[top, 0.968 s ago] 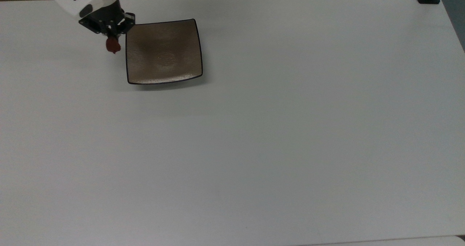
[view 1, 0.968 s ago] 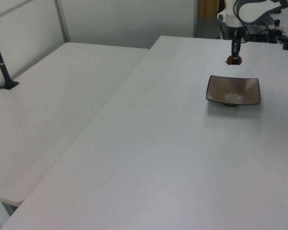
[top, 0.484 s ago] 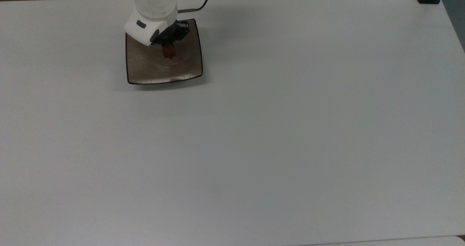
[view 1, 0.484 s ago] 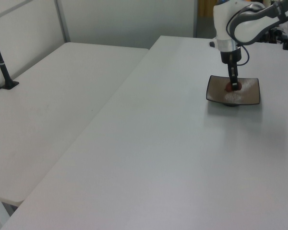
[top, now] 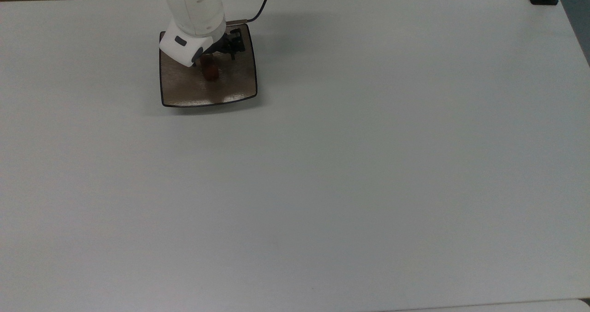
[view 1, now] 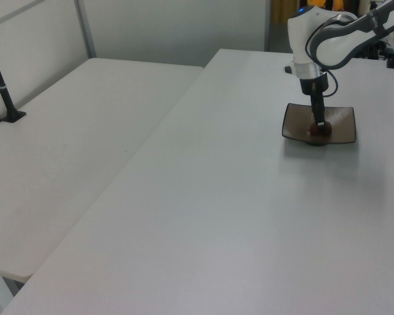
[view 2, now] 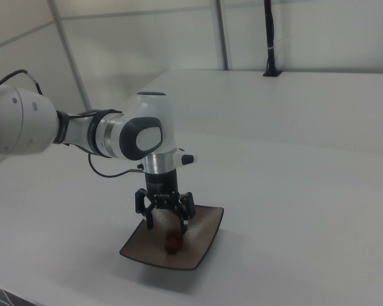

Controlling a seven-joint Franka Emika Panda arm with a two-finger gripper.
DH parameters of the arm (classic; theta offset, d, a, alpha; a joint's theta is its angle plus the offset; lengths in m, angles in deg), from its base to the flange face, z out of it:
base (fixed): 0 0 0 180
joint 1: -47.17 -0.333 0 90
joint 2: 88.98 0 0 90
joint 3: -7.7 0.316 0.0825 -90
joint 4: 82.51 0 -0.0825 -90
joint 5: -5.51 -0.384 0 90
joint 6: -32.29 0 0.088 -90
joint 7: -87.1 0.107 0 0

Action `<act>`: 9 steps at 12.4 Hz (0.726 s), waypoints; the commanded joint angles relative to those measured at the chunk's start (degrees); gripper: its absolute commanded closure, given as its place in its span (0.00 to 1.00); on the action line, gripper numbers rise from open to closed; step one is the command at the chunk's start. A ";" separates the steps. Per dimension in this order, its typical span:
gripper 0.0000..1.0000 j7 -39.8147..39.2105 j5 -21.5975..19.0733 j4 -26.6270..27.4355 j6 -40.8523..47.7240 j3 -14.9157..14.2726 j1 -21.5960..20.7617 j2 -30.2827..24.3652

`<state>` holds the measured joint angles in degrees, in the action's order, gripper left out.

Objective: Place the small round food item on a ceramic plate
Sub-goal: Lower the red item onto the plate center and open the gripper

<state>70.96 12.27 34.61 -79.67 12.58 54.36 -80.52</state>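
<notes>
A: Start at the end effector [view 2: 172,237]. What has changed?

B: A second ago it hung beside the ceramic plate [top: 235,81], off the edge on the top view's left, with the small round food item [top: 211,73] carried clear of the bench [top: 322,173]. Half a second ago it was over the plate. Now it has come down, and the item sits low at the fingertips, near the plate's middle.

A: Resting on the glaze?

B: It looks so in the right view, where the small round food item [view 2: 173,241] lies right at the plate surface. I cannot say for sure that it touches.

A: And the fingers?

B: Spread apart above the item, no longer pinching it as far as I can judge. I see a wide gap opened now.

A: So where does the task stand?

B: Nearly done, I would say. The carry is over; what remains is to lift straight up. The item is rounded, so it may roll a little now it is freed, but the upturned corners should keep it in.

A: Anything in the way?

B: Nothing near. Beyond the end effector the bench is bare. Further off, in the left view, a black post [view 1: 3,92] stands on a second table [view 1: 72,144], well apart.
</notes>
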 commanded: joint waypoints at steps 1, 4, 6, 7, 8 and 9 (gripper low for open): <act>0.00 0.66 -0.70 -1.00 -0.02 -0.22 0.02 -1.16; 0.00 3.90 -2.88 -3.03 1.48 -0.30 -0.16 -5.72; 0.00 11.44 -4.20 -6.36 2.18 -0.22 -0.68 -7.75; 0.00 13.83 -4.21 -6.89 1.40 -0.22 -1.64 -7.58; 0.00 14.98 -4.21 -6.81 0.78 -0.22 -2.00 -7.23; 0.00 17.78 -4.30 -6.90 -0.18 -0.22 -2.18 -7.66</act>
<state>83.36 8.92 27.99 -79.48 12.55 53.32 -88.07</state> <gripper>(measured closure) 0.000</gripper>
